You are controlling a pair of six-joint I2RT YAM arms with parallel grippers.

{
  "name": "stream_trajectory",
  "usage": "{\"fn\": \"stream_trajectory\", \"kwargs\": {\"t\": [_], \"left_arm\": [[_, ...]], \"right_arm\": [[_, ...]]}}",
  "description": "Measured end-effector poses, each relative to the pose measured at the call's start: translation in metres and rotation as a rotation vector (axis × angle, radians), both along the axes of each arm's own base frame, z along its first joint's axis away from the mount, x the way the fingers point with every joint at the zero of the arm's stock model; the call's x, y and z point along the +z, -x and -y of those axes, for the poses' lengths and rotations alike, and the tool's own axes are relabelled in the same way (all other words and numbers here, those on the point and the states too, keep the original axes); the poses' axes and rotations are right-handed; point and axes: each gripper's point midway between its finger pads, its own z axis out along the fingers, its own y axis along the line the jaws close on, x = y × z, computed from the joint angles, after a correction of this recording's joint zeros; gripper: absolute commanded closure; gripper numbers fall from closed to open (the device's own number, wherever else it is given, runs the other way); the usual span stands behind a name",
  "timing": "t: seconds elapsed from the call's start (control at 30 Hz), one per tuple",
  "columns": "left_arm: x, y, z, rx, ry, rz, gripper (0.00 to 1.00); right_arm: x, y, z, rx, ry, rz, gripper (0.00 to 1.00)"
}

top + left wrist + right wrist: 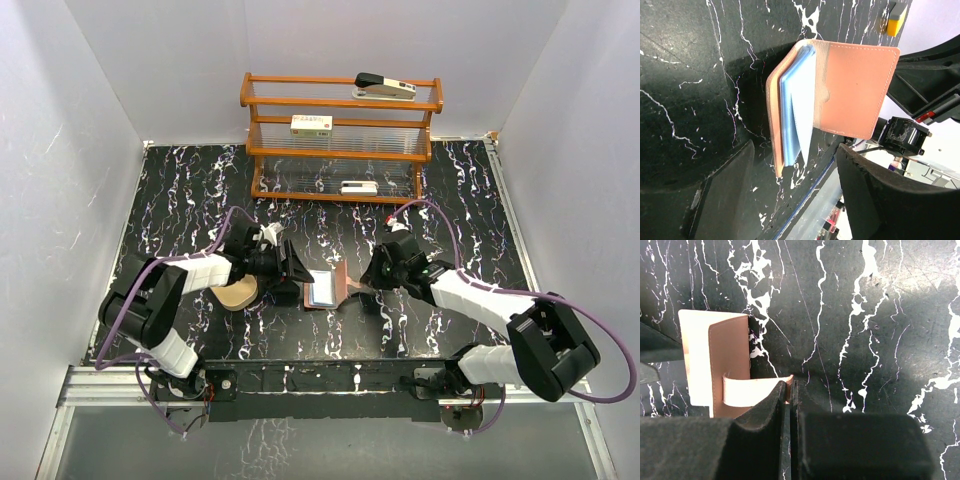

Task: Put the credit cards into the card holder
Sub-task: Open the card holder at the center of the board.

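Note:
The reddish-brown card holder [325, 291] lies open on the black marbled table between both arms, one flap raised. In the left wrist view the card holder [855, 90] shows bluish pockets [789, 115] and a pale sheet in them; I cannot tell whether it is a card. No loose credit card shows. My left gripper [290, 272] is open and empty, its fingers [725, 195] apart just short of the card holder's left edge. My right gripper [791, 385] is shut on the end of the card holder's strap [750, 392] and holds the brown flap [730, 355] up.
A tan oval tray [238, 294] lies under the left arm, partly hidden. A wooden rack [340, 150] stands at the back with a stapler [385, 87] on top, a white box [311, 124] on its middle shelf and another white item [358, 186] below. White walls enclose the table.

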Motion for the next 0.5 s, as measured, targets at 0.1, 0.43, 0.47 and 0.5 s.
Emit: {"fn": "stream_trajectory", "kwargs": {"t": [0.1,0.43,0.47,0.5], "left_arm": [[-0.004,-0.001,0.004,-0.001,0.009,-0.009,0.41],[-0.012,0.003,0.012,0.002,0.047,-0.044,0.59],[-0.011,0.002,0.013,0.004,0.052,-0.042,0.64],[-0.009,0.001,0.014,0.005,0.062,-0.034,0.69]], "right_arm": [[0.003,0.0,-0.001,0.001,-0.007,0.006,1.0],[0.0,-0.001,0.004,-0.012,0.009,0.014,1.0],[-0.003,0.0,0.005,-0.014,0.015,0.01,1.0],[-0.005,0.001,0.007,-0.016,0.02,0.005,1.0]]}}
